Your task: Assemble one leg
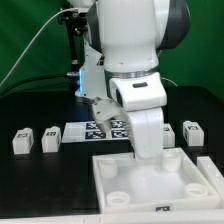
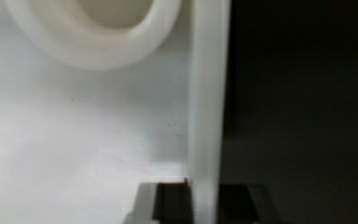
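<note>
The large white tray-like piece with round corner sockets lies at the front. My gripper is down at its back rim. In the wrist view my gripper has one dark finger on each side of the tray's rim, closed against it; a round socket shows inside the tray. Small white tagged legs lie on the black table: two at the exterior view's left, two at its right. None is held.
The marker board lies behind the tray, partly hidden by my arm. A green backdrop stands behind the black table. A cable hangs at the back left.
</note>
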Controlling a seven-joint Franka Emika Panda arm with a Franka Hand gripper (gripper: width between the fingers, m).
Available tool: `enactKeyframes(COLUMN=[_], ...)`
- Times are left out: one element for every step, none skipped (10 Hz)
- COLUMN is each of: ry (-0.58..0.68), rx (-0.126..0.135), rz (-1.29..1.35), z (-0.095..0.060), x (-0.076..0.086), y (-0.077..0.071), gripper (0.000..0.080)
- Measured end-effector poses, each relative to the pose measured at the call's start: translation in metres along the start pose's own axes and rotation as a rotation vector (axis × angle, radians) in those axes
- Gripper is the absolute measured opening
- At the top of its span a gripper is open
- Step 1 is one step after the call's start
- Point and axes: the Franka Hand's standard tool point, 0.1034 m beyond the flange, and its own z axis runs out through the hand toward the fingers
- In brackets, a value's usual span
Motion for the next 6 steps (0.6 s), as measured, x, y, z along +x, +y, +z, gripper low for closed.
enactKeyframes(ry=[0.004,0.008,0.013,0.011,0.008,0.007], rx=[-0.004,-0.009,-0.005,0.009,0.026,0.036], rz=[0.033,0.068,0.122,0.141,0.143,0.139], z=[0.0,0.0,0.001,0.001,0.001,0.001], x=[0.004,0.008,0.013,0.013,0.013,0.013], y=[0.004,0.009,0.014,0.014,0.014,0.014], gripper=[0.0057,0.0057,0.0057,0.0057,0.0057,0.0057])
